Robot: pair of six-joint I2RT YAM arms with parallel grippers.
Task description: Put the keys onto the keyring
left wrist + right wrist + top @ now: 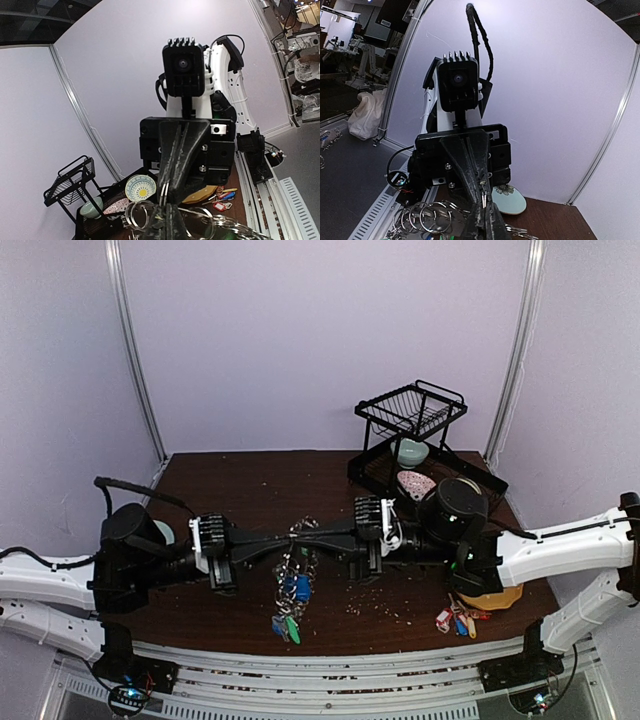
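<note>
Left gripper [167,226]: nearest my left wrist lens, at the bottom edge of that view. Its jaws are pressed together on the wire of the keyring [300,538], biting it from the keyring's left side.
Right gripper [485,225]: it does the same from the keyring's right side, jaws pinched tight on the wire, and it meets the left gripper almost tip to tip.
Why the double pinch: I judge that the two nips hold the keyring up off the table [240,480] and steady it. That way its wire can be turned or worked open to take another key.
Keyring versus grippers: it sits right between the two sets of fingertips, gripped near its top. The small metal loops [427,217] fan out just beside and below the tips.
Keys on the keyring [293,590]: the blue and green tags hang straight below the keyring. I cannot tell whether the lowest green tag touches the table.
Loose bunch of keys [458,620]: red, yellow and blue tags, lying on the table well to the right of the keyring, beneath the right arm. Neither gripper holds any of them.
Dish rack [412,430]: behind and to the right of the keyring, well apart from it and not in play.
Next move, my judgement: one gripper has to let go to fetch a key from the bunch. The keyring would then hang from a single pinch and could swing or tilt.
</note>
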